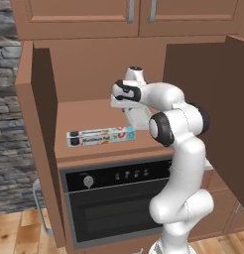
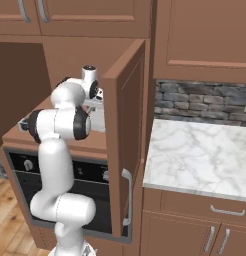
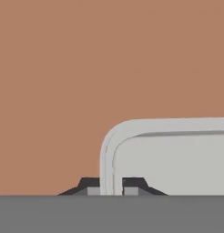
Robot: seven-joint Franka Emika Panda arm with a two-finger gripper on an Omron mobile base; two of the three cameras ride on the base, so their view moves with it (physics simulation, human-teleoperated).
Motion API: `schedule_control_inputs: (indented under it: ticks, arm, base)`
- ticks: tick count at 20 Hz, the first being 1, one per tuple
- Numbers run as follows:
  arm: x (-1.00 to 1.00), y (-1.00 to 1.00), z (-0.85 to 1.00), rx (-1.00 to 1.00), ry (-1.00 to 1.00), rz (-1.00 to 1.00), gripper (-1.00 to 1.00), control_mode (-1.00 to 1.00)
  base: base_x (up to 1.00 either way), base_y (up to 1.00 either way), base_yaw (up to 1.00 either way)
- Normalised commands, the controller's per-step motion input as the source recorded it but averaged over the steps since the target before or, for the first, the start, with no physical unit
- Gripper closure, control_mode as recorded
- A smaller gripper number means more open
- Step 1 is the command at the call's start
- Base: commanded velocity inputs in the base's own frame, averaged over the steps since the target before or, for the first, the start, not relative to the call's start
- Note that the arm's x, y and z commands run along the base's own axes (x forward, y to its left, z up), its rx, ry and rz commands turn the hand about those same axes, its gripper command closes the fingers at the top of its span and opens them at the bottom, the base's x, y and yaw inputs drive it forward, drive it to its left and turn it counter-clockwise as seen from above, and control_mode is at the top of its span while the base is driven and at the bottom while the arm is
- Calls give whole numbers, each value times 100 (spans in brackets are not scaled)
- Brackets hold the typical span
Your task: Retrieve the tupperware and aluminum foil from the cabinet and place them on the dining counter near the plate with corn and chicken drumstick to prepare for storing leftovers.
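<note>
The tupperware (image 3: pixel 173 159), a pale grey tray with rounded corners, lies on the brown cabinet shelf (image 3: pixel 86 68). In the hand view, my gripper (image 3: pixel 111 185) is shut on its raised rim, one dark fingertip (image 3: pixel 90 184) on each side of the wall. From the left base view the hand reaches down into the open cabinet, and the gripper (image 1: pixel 126 108) meets the tupperware (image 1: pixel 138 119) at the shelf's right part. The aluminum foil (image 1: pixel 100 136), a long white carton with coloured print, lies along the shelf's front edge to the left of the tray. In the right base view the tupperware (image 2: pixel 97 121) shows beside the arm.
Both cabinet doors stand open: the left door (image 1: pixel 37 124) and the right door (image 1: pixel 213 99), which also rises close beside the arm (image 2: pixel 126 130). A black oven (image 1: pixel 114 198) sits under the shelf. A marble counter (image 2: pixel 200 155) lies to the right.
</note>
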Motion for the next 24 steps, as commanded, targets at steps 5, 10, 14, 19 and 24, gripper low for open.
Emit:
schedule_control_inputs:
  ticks: [5,10,14,19,24]
  arm:
    - [-45,17,28,-14,-17,6,100,-100]
    - [-80,0,85,-18,-1,1,100,-100]
    - [-100,0,86,-9,1,3,100,-100]
    - [-100,-1,51,-3,3,3,100,-100]
    - [-100,0,0,-1,2,4,100,-100]
  base:
    - [0,0,0]
    - [0,0,0]
    - [0,0,0]
    - [0,0,0]
    - [0,0,0]
